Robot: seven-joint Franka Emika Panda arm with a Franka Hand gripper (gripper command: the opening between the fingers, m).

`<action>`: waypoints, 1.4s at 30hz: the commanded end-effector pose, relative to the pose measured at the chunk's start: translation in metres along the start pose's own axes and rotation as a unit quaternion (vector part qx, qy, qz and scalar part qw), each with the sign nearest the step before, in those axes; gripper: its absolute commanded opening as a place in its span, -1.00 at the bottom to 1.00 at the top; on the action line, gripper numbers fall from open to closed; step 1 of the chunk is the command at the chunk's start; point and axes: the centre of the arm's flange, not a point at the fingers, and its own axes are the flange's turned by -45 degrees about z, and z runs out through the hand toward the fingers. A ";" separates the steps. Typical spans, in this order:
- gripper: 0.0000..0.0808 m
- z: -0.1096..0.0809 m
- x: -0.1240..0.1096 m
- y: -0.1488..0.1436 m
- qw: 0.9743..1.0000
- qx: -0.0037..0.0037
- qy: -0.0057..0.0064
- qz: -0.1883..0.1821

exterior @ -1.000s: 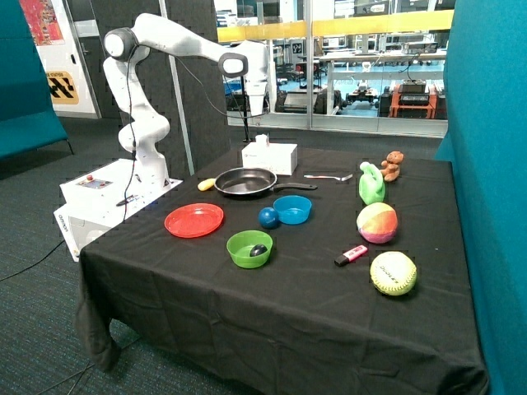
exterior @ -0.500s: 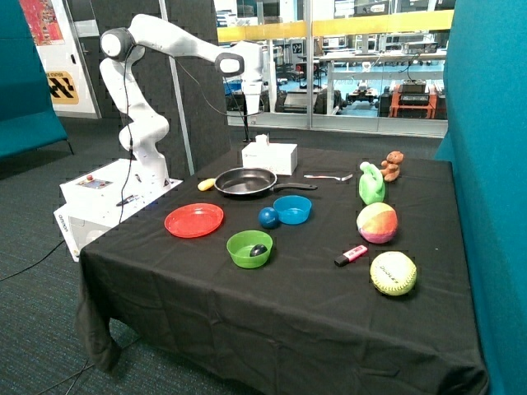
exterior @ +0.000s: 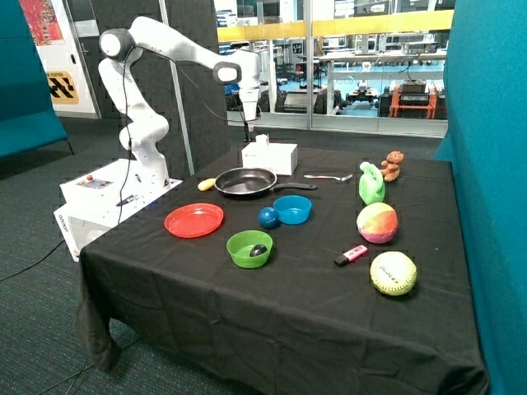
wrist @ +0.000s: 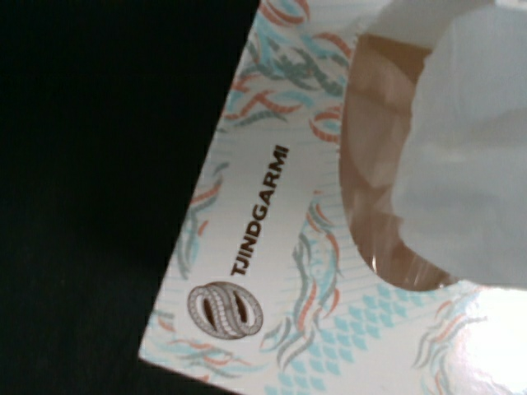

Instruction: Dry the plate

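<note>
One red-orange plate point(exterior: 193, 220), flat, shallow-rimmed, bare; hand point(exterior: 249, 121) above tissue box point(exterior: 269, 156), grip unclear.

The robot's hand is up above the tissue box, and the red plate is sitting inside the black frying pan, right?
Not quite. The plate isn't inside the frying pan; it lies by itself on the black cloth, nearer the table's front edge, as the outside view shows. The gripper is above the tissue box.

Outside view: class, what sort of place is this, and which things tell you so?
Probably a robotics lab or workshop: a white robot arm mounted beside a black-clothed table, its pincer above a white tissue box, and glass partitions showing equipment benches behind.
</note>
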 end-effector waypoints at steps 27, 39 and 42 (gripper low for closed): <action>0.19 0.059 0.033 0.004 0.999 0.000 -0.001 0.045; -0.12 0.060 0.043 0.012 0.998 0.000 -0.001 0.060; -0.13 0.060 0.042 0.018 0.998 0.000 -0.001 0.066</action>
